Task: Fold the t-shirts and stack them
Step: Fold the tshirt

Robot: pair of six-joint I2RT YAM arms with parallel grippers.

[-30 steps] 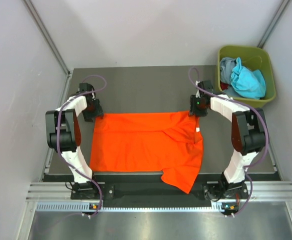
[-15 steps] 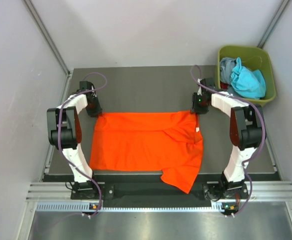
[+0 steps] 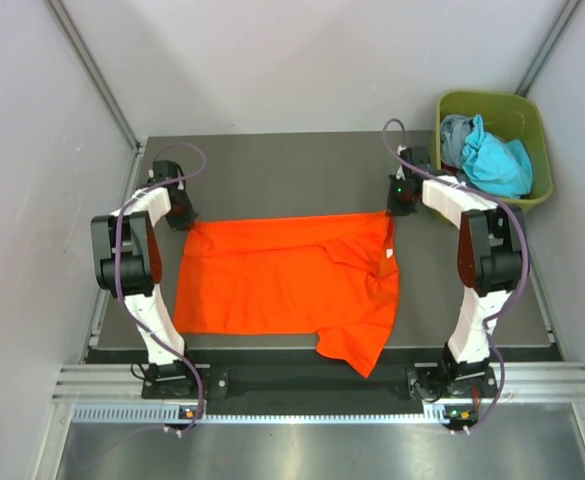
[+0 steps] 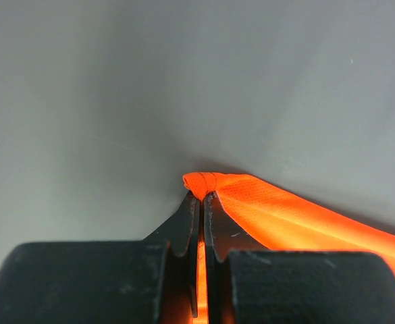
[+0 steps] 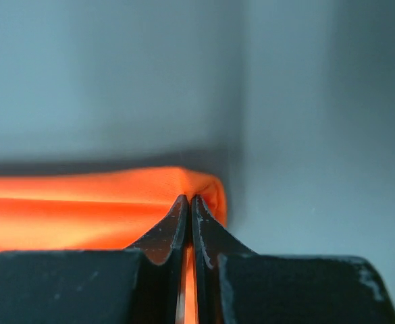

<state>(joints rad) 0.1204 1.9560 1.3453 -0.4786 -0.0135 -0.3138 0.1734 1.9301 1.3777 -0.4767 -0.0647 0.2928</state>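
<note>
Table [image 3: 292, 165] is filling the middle of the overhead view, and the orange t-shirt [image 3: 272, 285] is lying spread across its centre, with one flap at lower middle hanging over the near edge. That overhang is looking like the chief risk: on any pull toward the top of the frame, the dangling flap may be dragging on the edge and bunching, spoiling a square fold. At upper right the olive bin [image 3: 487, 96] is holding the teal t-shirt [image 3: 497, 160] and the grey t-shirt [image 3: 455, 135], both waiting their turn. The left gripper [image 3: 177, 207], at the cloth's upper left corner, and the right gripper [image 3: 402, 197], at its upper right corner, are each pinching the orange t-shirt, jaws nearly together on a thin nub of fabric. With so little cloth caught, uneven tension could be tugging a corner free. Creases beside the small white neck label [image 3: 389, 253], right of centre, may be getting pressed in too.
</note>
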